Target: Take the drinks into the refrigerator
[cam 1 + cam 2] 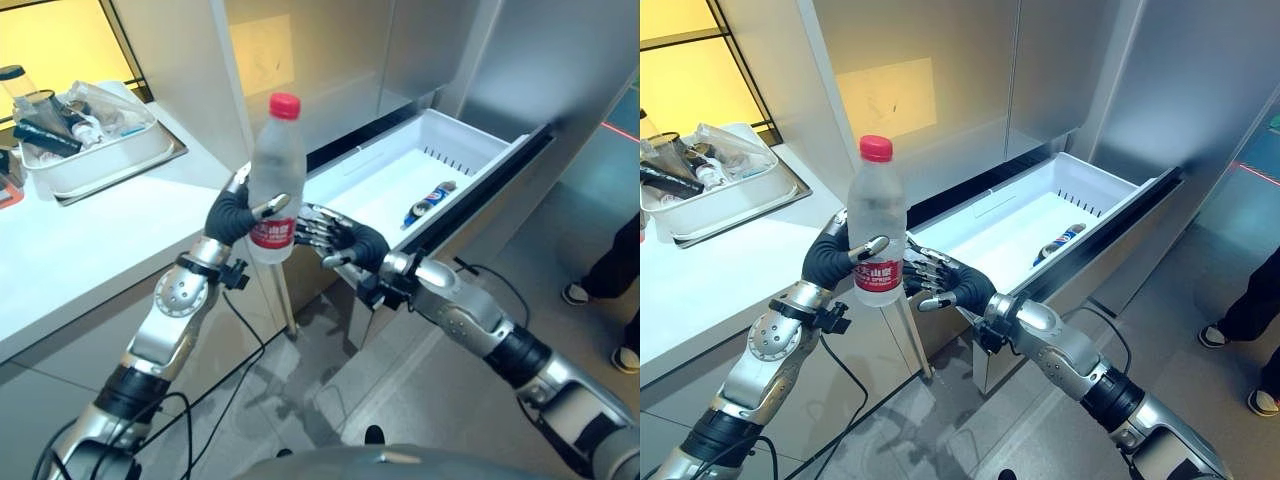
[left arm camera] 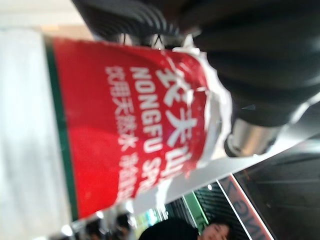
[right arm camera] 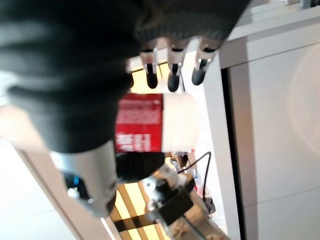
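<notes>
While held upright in front of open refrigerator drawer [image 1: 440, 150]: clear water bottle [image 1: 276, 170], red cap, red label. Left hand [image 1: 232, 213] fingers wrapped round bottle just above label. Right hand [image 1: 340, 238] just beside bottle, fingers loosely extended, holding nothing. Blue drink bottle [image 1: 428, 202] lying in drawer. Tray [image 1: 95, 160] of clutter on counter [image 1: 100, 250]; contents hard to identify.

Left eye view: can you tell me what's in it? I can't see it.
The robot's left hand holds a clear water bottle with a red cap upright, and the right hand reaches toward it with open fingers. Behind them, a white refrigerator drawer stands open with one drink bottle lying inside.
</notes>
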You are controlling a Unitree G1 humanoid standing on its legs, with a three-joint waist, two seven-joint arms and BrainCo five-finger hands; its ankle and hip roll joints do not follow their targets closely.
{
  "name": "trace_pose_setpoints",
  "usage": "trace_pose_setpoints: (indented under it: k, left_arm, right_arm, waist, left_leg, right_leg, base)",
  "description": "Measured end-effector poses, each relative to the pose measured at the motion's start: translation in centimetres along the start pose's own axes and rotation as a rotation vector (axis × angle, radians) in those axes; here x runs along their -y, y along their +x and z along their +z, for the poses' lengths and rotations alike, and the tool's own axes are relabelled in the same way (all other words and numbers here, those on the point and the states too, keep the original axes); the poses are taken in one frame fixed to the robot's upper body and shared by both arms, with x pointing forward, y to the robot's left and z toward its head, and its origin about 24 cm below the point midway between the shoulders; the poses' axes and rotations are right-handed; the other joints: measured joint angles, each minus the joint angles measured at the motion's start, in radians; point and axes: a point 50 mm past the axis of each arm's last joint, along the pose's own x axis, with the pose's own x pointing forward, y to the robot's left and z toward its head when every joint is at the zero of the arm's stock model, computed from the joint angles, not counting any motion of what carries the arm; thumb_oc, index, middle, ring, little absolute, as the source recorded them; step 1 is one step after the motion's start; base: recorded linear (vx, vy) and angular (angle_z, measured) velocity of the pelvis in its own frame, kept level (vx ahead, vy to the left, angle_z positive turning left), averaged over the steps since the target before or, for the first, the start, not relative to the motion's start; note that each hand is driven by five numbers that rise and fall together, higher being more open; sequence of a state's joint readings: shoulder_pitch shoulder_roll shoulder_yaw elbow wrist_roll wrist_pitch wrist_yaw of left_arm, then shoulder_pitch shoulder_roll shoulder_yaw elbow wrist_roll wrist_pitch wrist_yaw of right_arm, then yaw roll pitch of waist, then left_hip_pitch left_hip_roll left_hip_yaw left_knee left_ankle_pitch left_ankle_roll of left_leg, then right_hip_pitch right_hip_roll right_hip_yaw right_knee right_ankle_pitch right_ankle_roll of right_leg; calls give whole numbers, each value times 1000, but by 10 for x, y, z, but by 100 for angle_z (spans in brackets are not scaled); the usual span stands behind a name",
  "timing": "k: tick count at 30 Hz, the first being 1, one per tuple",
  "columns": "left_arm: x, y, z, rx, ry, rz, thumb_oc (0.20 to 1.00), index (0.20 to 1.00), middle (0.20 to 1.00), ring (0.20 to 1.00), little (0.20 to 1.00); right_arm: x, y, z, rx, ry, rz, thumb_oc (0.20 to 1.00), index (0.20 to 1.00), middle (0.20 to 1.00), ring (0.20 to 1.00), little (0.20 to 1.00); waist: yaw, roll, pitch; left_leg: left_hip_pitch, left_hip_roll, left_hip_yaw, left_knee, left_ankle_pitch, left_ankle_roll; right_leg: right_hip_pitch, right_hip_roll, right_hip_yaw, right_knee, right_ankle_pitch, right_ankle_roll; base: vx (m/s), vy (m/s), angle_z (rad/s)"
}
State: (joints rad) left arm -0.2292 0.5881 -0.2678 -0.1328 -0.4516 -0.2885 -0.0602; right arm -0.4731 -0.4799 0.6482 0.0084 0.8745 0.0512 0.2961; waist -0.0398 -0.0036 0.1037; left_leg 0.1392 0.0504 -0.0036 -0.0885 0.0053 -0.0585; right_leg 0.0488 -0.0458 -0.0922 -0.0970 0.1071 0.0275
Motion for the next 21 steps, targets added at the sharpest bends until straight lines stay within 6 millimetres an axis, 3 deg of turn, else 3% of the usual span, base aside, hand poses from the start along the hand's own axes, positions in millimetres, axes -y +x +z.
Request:
trace_pose_setpoints:
  k: [13,21]
  left_arm:
    - [23,12,0,25,-85,-100,200,200,200,200,200]
    - [25,13,-1,15,-129,-104,200,200,200,200,200]
  right_arm:
    - [7,11,-26,-74,-3,-58,1000,1000,1000,1000,1000]
    - [10,19,-19,-60,-36,-66,1000,1000,1000,1000,1000]
  waist:
    - [-2,1,-1]
    - [0,3,-2]
  left_leg:
    - [6,-3,-22,0,3,3]
    - [6,-4,-25,0,5,2]
  right_leg:
    - [16,-9,-20,0,-4,2]
    - [18,-9,-23,2,-4,2]
  base:
    - [-2,2,4]
    - [1,0,1]
